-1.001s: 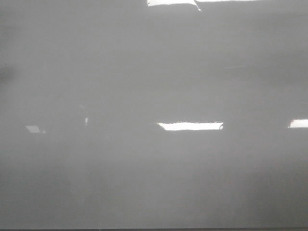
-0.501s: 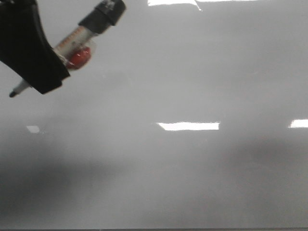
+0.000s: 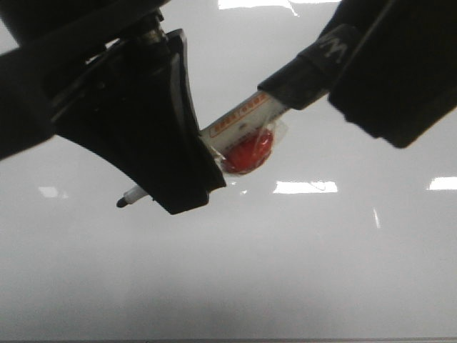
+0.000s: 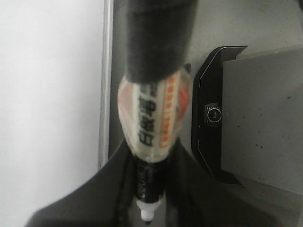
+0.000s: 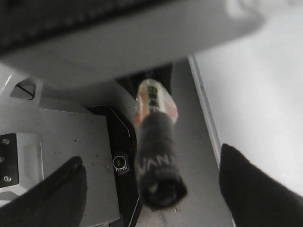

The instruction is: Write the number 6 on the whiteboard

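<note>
While the whiteboard [image 3: 300, 271] lay blank beneath both arms, no number 6 could be found on it in any view. At the far left of the front view the marker's bare tip [image 3: 122, 203] was seen poking out, raised above the board rather than clearly touching it. Just to its right the left gripper [image 3: 153, 136] was closed on the marker [image 3: 243, 125], its dark fingers [image 3: 178, 164] clamped about the lower barrel near the nib end; the same grip was shown in the left wrist view, where the marker [image 4: 154, 118] ran down between the fingers to the white nib. Further right, a red blob [image 3: 246, 151] wrapped in clear tape was fixed to the barrel, and beyond it the black taped upper end [image 3: 314, 68] sloped up toward the right gripper [image 3: 393, 78]. That gripper was judged to be spread apart, its fingers [image 5: 251, 184] standing well to either side of the marker's end [image 5: 158, 175] and holding nothing.

The marker was judged light and rigid, its smooth barrel liable to twist under writing pressure; a hold low on the barrel, near the nib, was considered best. The glossy board was judged stiff and slippery, so light, steady contact would be needed.
</note>
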{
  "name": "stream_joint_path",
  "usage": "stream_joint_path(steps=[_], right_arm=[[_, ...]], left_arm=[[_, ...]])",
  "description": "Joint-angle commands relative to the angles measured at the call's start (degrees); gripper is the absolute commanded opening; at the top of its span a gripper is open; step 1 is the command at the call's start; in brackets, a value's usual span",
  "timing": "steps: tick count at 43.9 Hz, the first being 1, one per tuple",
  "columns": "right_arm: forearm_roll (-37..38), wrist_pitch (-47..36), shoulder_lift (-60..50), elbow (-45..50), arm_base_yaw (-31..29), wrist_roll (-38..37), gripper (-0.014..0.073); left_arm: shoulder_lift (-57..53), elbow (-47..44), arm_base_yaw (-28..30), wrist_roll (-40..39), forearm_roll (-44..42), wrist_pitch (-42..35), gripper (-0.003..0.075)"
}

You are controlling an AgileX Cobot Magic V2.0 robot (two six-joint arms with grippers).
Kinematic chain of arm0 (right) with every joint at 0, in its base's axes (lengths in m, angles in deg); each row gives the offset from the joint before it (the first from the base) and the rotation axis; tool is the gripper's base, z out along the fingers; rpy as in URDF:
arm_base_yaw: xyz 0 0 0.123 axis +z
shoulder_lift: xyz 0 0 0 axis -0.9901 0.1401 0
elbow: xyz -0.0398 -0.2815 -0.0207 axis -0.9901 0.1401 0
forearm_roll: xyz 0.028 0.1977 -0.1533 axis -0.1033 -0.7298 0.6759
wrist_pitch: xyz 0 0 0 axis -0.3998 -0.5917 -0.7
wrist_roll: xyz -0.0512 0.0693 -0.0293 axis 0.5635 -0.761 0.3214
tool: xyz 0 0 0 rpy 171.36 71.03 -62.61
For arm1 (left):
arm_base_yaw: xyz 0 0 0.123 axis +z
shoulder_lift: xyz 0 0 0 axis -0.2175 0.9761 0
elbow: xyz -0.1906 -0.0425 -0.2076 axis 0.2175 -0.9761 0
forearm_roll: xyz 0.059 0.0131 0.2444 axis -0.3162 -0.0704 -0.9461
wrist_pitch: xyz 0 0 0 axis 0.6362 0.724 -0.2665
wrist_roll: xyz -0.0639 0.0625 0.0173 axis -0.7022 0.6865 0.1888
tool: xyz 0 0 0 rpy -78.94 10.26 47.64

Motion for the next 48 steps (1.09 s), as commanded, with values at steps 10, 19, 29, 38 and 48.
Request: stream_joint_path(steps=[10, 19, 29, 38, 48], right_arm=[[-2.62, -4.37, 0.87, -2.09, 2.63, 1.5, 0.0468], [-2.35, -4.56, 0.87, -2.09, 2.63, 1.5, 0.0263], [-2.35, -4.52, 0.87, -2.09, 2.63, 1.5, 0.0039], [-2.26, -4.43, 0.8, -2.09, 2.57, 1.39, -0.0036], [5.86, -2.63, -2.43, -2.4, -2.71, -7.9, -0.0036]], left_arm=[[-1.67, 1.74, -0.59, 0.0, 0.63, -2.23, -0.002], [-1.67, 1.74, -0.59, 0.0, 0.73, -2.23, -0.002], [-1.67, 1.74, -0.59, 0.0, 0.73, -2.23, 0.0033], [-2.55, 1.85, -0.08, -2.69, -1.35, -2.15, 0.043], [-10.13, 1.71, 7.44, -8.63, -2.28, 1.26, 0.0472]])
